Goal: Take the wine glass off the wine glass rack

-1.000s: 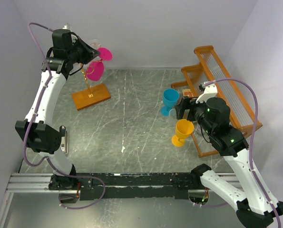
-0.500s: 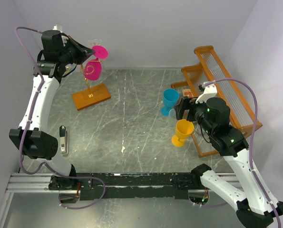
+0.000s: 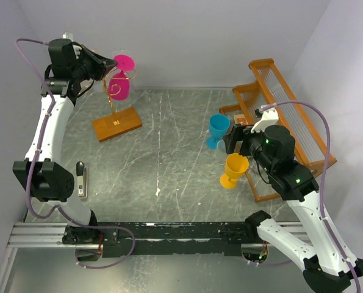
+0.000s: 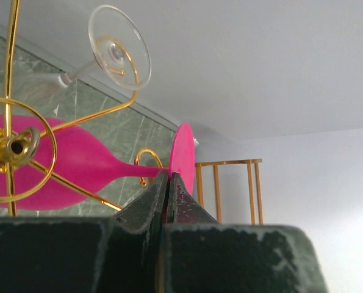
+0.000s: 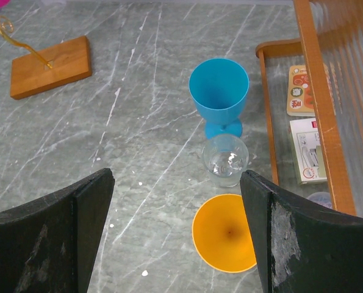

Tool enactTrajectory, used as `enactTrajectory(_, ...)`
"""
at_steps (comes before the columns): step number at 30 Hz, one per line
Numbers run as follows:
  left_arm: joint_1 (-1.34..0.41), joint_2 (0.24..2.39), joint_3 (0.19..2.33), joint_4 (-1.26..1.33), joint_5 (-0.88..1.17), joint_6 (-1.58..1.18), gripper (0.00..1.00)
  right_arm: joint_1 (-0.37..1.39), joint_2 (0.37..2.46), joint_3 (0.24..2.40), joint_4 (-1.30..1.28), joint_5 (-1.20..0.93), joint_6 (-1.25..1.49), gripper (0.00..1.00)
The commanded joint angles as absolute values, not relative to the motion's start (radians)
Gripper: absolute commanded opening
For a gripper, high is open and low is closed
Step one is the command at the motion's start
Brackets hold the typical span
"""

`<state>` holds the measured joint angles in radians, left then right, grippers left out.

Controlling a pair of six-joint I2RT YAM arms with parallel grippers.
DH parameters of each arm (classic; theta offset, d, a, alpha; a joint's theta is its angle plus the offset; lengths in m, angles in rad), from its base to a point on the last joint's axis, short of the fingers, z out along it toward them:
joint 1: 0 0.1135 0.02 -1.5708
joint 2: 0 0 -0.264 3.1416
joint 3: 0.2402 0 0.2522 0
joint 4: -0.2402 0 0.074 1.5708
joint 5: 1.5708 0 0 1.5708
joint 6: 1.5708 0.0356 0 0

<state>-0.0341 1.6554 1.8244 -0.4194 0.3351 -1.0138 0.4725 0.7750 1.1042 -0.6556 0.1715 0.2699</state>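
The wine glass rack [image 3: 116, 124] stands toward the far left corner of the surface [image 3: 169, 159], its wooden base flat on the stone. A pink wine glass [image 3: 119, 88] hangs upside-down and tilted on its gold scrolled arms, beside a clear glass [image 4: 119, 47] on another arm. The left pincer [image 4: 169, 180] is pressed together on the edge of the pink glass's foot. The right pincer [image 5: 175, 201] hangs spread wide above three upright glasses near the right edge: a blue one [image 5: 219, 85], a small clear one [image 5: 225, 160] and an orange one [image 5: 225, 233], in a close row beside the larger wooden rack [image 3: 291, 116]. It touches none of them.
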Motion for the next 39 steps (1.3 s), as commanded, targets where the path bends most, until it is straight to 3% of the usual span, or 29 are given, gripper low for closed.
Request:
enactTrajectory(1,-0.028,1.693,1.867,-0.333,0.342,-1.053,0.07,0.469,0.77,1.132,-0.644,0.174,0.271,0.86)
enactTrajectory(20,-0.143,1.804,1.974,-0.345,0.324,-1.097,0.07,0.469,0.758,1.156,-0.671,0.162,0.289,0.86)
enactTrajectory(28,-0.176,1.701,1.85,-0.245,0.442,-1.165,0.07,0.469,0.76,1.162,-0.664,0.119,0.331,0.86)
enactTrajectory(39,-0.261,1.368,1.414,0.151,0.629,-1.448,0.07,0.469,0.82,1.081,-0.43,-0.227,0.517,0.86)
